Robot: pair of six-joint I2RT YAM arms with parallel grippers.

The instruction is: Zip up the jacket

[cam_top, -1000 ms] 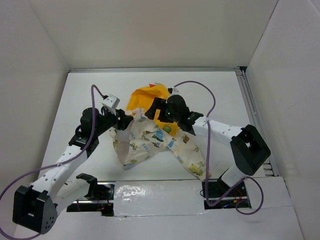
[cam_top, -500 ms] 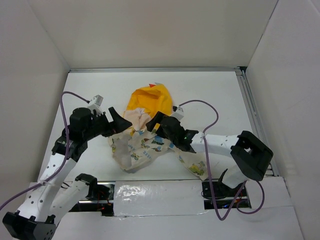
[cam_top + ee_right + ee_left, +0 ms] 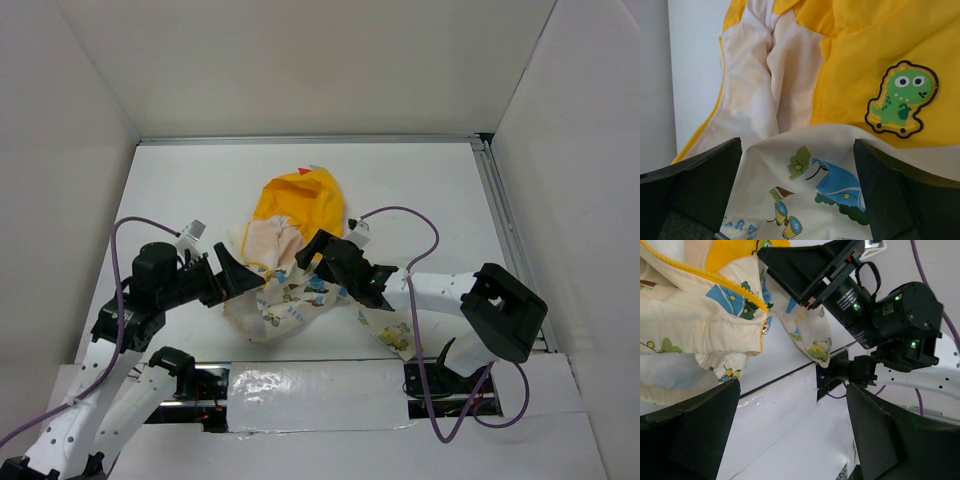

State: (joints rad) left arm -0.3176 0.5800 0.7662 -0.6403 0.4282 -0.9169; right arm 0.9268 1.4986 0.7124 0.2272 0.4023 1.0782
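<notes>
Left gripper point(image 3: 232, 272) retreated; right gripper point(image 3: 312, 250) low over jacket point(image 3: 298, 205); both spread, seemingly empty.

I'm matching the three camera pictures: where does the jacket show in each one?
Top external: jacket mid-picture, crumpled.
Left wrist: jacket in the upper left.
Right wrist: jacket fills nearly the whole frame.
Shared landmark: its bright yellow fabric.

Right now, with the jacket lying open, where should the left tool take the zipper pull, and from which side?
Probably by the small metal zipper pull itself, where the yellow zipper edge ends at the jacket front corner. It hangs off the free fabric edge, so the open left tool should come from the side away from the fabric, pinching across it.
</notes>
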